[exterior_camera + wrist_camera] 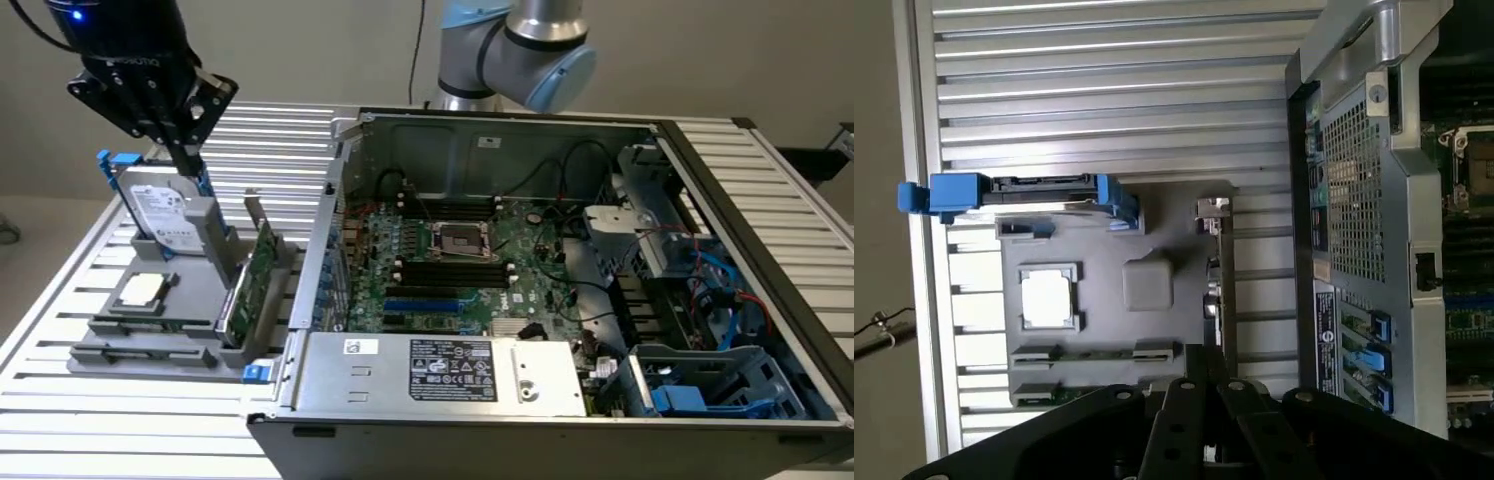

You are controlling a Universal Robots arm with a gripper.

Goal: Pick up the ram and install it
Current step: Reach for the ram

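Observation:
A ram stick (150, 325) lies edge-up in the grey holder (187, 290) on the exterior view's left; the wrist view has it as a thin green strip (1094, 353) between two grey clips. A second one (1069, 393) sits in the row beside it. My gripper (194, 168) hangs above the holder, to the near side of the upright hard drive (167, 215), fingers shut with nothing between them. In the wrist view the shut fingertips (1204, 368) point down at the holder (1154, 240), near the ram rows. The open computer case (534, 130) shows its motherboard (461, 250) with black memory slots (454, 272).
The holder also carries a processor chip (143, 290) and a tall green expansion card (260, 275) standing on edge beside the case wall. A power supply box (441, 370) fills the case's near side, and blue-cabled drive bays (707, 290) its right. The slatted metal table (80, 420) extends around them.

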